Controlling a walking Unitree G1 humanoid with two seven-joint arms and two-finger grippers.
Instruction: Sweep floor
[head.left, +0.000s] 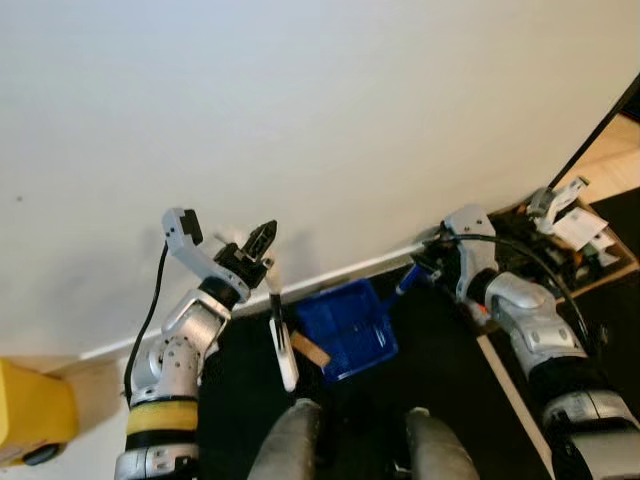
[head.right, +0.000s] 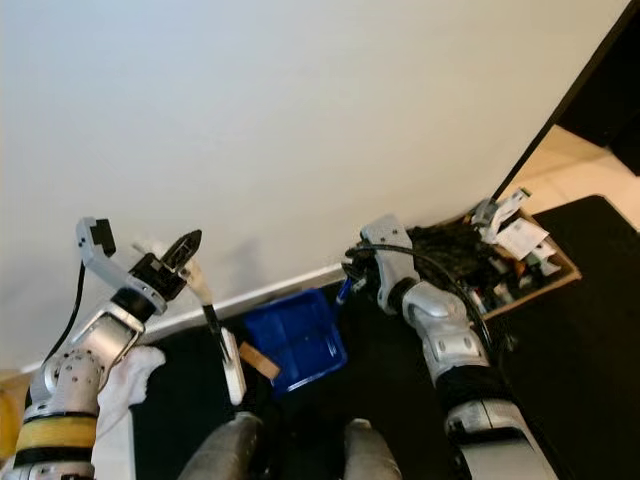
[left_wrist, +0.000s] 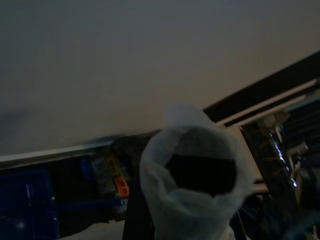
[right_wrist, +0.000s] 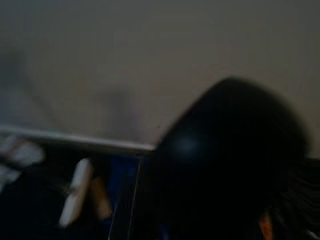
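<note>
My left gripper (head.left: 262, 243) pinches the brush (head.left: 281, 345) beside the blue dustpan (head.left: 345, 328); my right gripper (head.left: 432, 265), fingers unclear, steadies its handle for sweeping.

Brush and dustpan at the wall's foot

I see a blue dustpan (head.left: 345, 330) on the dark floor (head.left: 440, 350), its far edge near the white baseboard, its blue handle (head.left: 407, 280) angled up toward my right end effector (head.left: 432, 268). A light brown scrap (head.left: 310, 349) lies at its near left edge. The brush (head.left: 281, 340), black stem and white head, hangs nearly upright just left of the dustpan, its top at my left end effector (head.left: 258, 245).
</note>
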